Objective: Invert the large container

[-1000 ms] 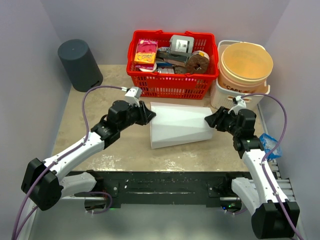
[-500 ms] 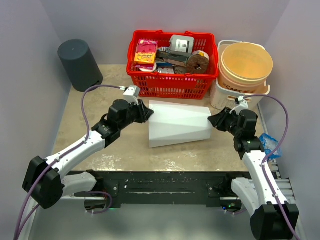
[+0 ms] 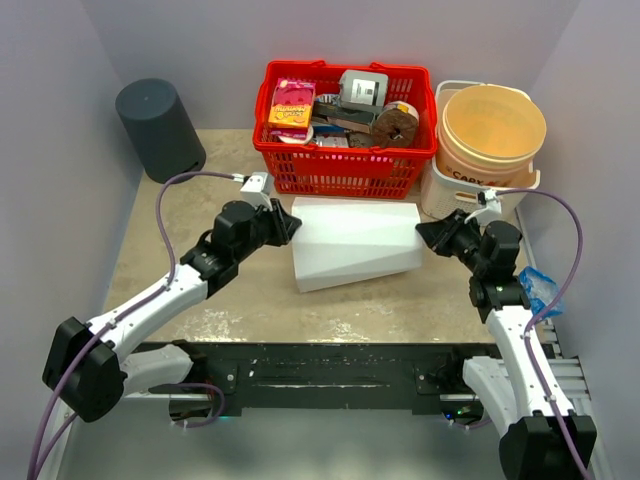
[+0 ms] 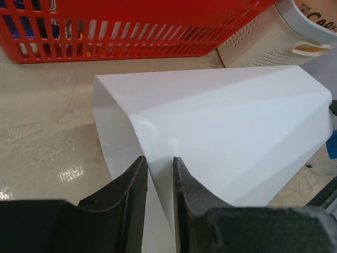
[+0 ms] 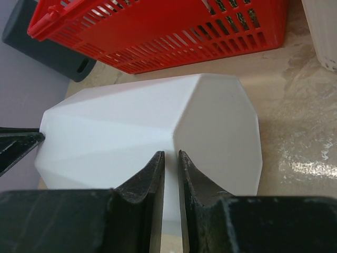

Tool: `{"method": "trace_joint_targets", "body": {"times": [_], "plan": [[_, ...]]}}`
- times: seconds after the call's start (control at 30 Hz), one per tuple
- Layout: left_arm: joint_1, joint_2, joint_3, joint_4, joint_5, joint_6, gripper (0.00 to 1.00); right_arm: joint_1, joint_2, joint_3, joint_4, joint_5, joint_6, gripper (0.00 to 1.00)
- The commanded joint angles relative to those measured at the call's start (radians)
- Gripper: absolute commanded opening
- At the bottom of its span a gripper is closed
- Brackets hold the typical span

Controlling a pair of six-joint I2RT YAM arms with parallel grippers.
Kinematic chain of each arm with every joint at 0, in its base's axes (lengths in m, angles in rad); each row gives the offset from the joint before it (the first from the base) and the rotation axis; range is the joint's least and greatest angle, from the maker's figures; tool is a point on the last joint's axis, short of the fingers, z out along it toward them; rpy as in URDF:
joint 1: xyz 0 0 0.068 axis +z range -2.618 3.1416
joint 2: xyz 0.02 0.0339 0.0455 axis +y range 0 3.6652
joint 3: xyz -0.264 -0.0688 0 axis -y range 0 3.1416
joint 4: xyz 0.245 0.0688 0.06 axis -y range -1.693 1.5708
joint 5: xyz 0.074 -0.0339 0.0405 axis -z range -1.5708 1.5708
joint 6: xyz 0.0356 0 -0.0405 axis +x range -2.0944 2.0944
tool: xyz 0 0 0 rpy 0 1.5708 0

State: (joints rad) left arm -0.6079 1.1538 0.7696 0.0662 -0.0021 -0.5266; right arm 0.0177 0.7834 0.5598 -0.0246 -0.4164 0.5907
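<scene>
At the far left a dark grey bin (image 3: 160, 128) is standing upright near the back wall, well apart from everything else. The left gripper (image 3: 286, 222) is reaching in from that side. Its fingers (image 4: 131, 195) are drawn almost together and are pressed against a closed side wall of the white container (image 3: 355, 245), as the left wrist view shows.

The container is lying on its side on the table (image 3: 250, 300), between the two grippers. Its closed side walls are facing left and right. It is sitting just in front of the red basket (image 3: 345, 165), which is holding packets and boxes.

The right gripper (image 3: 424, 235) is meeting the container's right side wall. Its fingers (image 5: 152, 182) are standing nearly together, leaving only a thin slit. Whether they are clamping any part of that wall, I cannot tell.

Behind it a tan bucket (image 3: 495, 125) is sitting in a white perforated basket (image 3: 440, 190). A blue wrapper (image 3: 540, 290) is lying at the table's right edge.
</scene>
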Motion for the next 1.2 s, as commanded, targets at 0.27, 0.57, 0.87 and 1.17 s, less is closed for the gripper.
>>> {"method": "trace_joint_targets", "body": {"times": [0.27,0.57,0.87,1.17], "plan": [[-0.038,-0.028,-0.102,0.038,0.133,0.014,0.22,0.034,-0.067,0.003,0.226,-0.286,0.138,0.19],[-0.038,-0.049,-0.153,0.078,0.126,-0.007,0.22,0.039,-0.059,-0.011,0.316,-0.369,0.19,0.23],[-0.039,-0.058,-0.181,0.099,0.113,-0.023,0.21,0.102,-0.036,0.008,0.305,-0.331,0.172,0.24],[-0.039,-0.054,-0.211,0.124,0.097,-0.032,0.21,0.208,0.036,0.032,0.285,-0.233,0.135,0.24]]}}
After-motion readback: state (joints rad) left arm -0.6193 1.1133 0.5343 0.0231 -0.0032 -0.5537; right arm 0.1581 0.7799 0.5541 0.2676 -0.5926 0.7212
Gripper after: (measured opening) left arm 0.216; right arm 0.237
